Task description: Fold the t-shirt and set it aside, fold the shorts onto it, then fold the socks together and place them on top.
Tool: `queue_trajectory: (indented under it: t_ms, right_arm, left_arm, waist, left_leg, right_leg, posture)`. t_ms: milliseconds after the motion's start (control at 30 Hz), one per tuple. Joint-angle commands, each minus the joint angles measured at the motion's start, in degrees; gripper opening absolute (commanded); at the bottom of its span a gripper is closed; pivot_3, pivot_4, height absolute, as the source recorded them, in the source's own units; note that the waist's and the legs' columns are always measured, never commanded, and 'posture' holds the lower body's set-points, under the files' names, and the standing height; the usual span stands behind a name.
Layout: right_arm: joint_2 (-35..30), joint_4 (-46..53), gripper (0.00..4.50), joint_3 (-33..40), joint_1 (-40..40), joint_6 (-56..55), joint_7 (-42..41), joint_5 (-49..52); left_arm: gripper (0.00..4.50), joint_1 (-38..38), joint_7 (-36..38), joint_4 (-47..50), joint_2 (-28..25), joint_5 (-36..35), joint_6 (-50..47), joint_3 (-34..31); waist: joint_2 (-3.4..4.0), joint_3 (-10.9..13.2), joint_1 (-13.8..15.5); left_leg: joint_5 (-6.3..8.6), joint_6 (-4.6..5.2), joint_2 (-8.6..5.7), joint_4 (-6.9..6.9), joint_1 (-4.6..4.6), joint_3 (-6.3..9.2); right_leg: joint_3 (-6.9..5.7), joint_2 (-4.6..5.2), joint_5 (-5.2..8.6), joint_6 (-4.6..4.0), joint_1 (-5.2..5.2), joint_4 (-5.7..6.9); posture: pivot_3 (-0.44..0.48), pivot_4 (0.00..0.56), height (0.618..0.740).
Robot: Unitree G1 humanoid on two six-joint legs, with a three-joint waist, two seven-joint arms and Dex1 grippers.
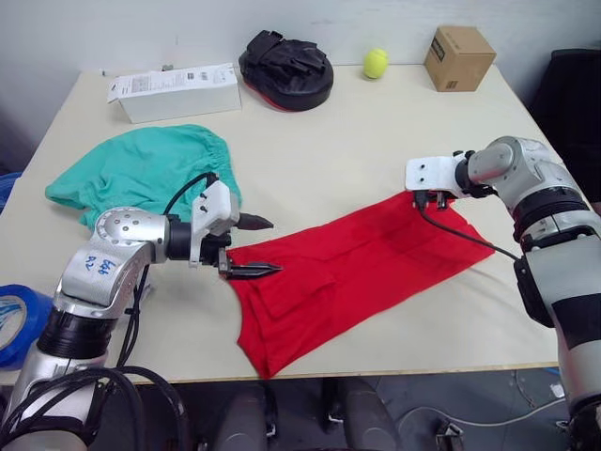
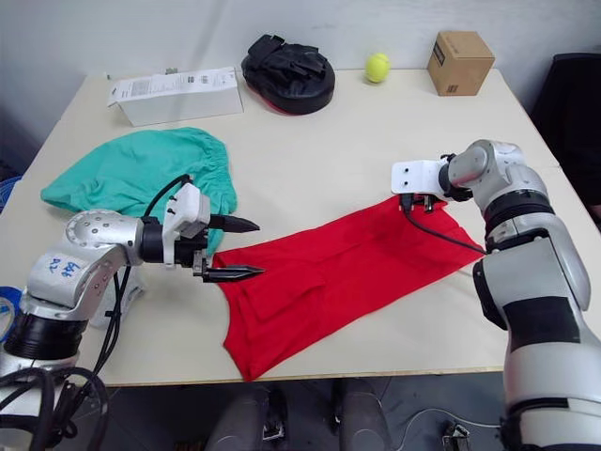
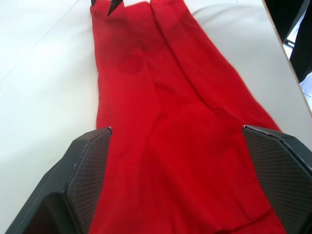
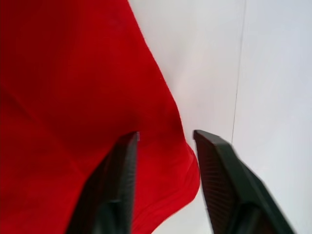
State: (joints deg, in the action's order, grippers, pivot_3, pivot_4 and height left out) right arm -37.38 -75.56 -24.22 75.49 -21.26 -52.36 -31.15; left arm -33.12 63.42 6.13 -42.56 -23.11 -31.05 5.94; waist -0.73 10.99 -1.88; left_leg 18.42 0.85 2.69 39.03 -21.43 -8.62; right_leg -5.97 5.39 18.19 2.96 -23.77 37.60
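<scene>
The red t-shirt (image 1: 352,272) lies as a long folded strip across the counter (image 1: 329,160) near its front edge. The left pincer (image 1: 255,246), fingers spread, hovers at the strip's left end; the right pincer (image 4: 165,146), only slightly open, sits over the far right corner. Farther back, the teal shorts (image 1: 141,174) lie bunched at left.

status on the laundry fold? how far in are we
Early. Done: the t-shirt looks folded lengthwise into a long strip across the table. In hand: the left gripper and right gripper sit at its two ends, both with jaws open, neither gripping. Left: finish folding the shirt and set it aside; the shorts lie crumpled and untouched. I can't spot the socks.
</scene>
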Motion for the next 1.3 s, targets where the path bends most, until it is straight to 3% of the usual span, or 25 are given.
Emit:
queue_trajectory:
  t_ms: [33,67,167,300,433,633,933,1267,1300]
  right_arm:
    - [-2.5,3.0,3.10,4.3,-0.5,0.2,-2.0,4.7]
    - [-3.1,4.0,3.42,5.5,-1.4,-0.3,-3.9,6.2]
    - [-7.5,12.2,3.42,9.6,-7.0,-2.6,-10.5,12.2]
    - [-14.6,27.9,3.42,14.3,-18.2,-3.9,-13.3,17.9]
    - [-23.6,38.8,3.42,17.6,-31.4,-11.9,-9.7,18.2]
    - [-32.1,41.1,3.42,19.9,-43.2,-22.0,-2.6,16.0]
    - [-33.0,39.3,3.42,18.4,-46.1,-27.6,4.2,13.0]
    - [-31.9,37.2,3.42,13.2,-44.5,-33.2,4.9,8.9]
    - [-31.4,37.0,3.44,12.9,-44.2,-33.1,5.0,8.8]
  left_arm:
    - [4.50,-4.1,3.1,-5.9,-0.1,2.4,4.1,1.1]
    - [4.50,-5.6,4.1,-8.4,0.1,2.9,4.8,1.6]
    - [4.50,-11.7,8.2,-18.0,2.0,5.4,7.7,4.4]
    - [4.50,-19.9,13.0,-31.6,5.5,8.5,7.5,7.9]
    - [4.50,-26.2,16.8,-43.1,9.8,11.8,8.0,10.6]
    - [4.50,-30.6,20.3,-57.3,13.1,19.4,16.2,14.4]
    - [4.50,-34.3,18.1,-69.5,16.6,24.6,21.4,13.2]
    - [4.50,-34.2,20.1,-70.3,18.2,26.6,22.2,12.3]
    - [4.31,-34.1,20.5,-70.0,18.2,26.5,22.2,12.0]
  waist:
    - [0.01,0.0,0.1]
    - [0.01,0.0,0.2]
    - [0.02,0.0,0.5]
    - [0.03,0.0,0.8]
    - [0.03,0.0,0.5]
    - [-0.09,0.1,-0.3]
    - [-0.14,0.1,0.2]
    - [-0.14,0.1,0.3]
    - [-0.14,0.1,0.3]
  left_leg:
    - [0.00,0.00,0.00,0.01,-0.01,0.00]
    - [0.00,0.00,-0.01,0.01,-0.01,0.00]
    - [0.00,0.01,-0.01,0.00,-0.05,0.04]
    - [0.01,0.03,-0.05,0.02,-0.14,0.03]
    - [0.02,0.05,-0.05,0.01,-0.16,0.01]
    - [0.01,0.03,-0.02,-0.06,0.15,-0.35]
    - [0.00,0.01,0.01,0.01,0.18,-0.42]
    - [0.01,0.03,-0.03,0.04,0.18,-0.41]
    - [0.01,0.03,-0.03,0.04,0.19,-0.41]
  right_leg:
    - [-0.01,0.00,0.00,0.00,-0.01,0.01]
    - [-0.01,0.00,0.00,0.00,0.00,0.02]
    - [-0.09,-0.01,-0.01,0.01,0.02,0.07]
    - [-0.14,-0.01,-0.04,0.07,0.00,0.03]
    - [-0.15,-0.05,-0.02,0.11,-0.02,0.03]
    - [0.04,-0.11,-0.01,0.13,-0.04,-0.03]
    - [0.24,-0.07,0.00,0.11,-0.10,0.05]
    - [0.23,-0.04,0.00,0.11,-0.08,0.07]
    - [0.23,-0.04,0.00,0.11,-0.08,0.07]
  posture:
    - [0.000,0.150,0.740]
    - [0.000,0.150,0.740]
    - [0.000,0.150,0.740]
    - [0.000,0.150,0.740]
    - [0.000,0.150,0.740]
    - [0.000,0.150,0.740]
    - [0.000,0.150,0.740]
    - [0.000,0.150,0.740]
    - [0.000,0.150,0.740]
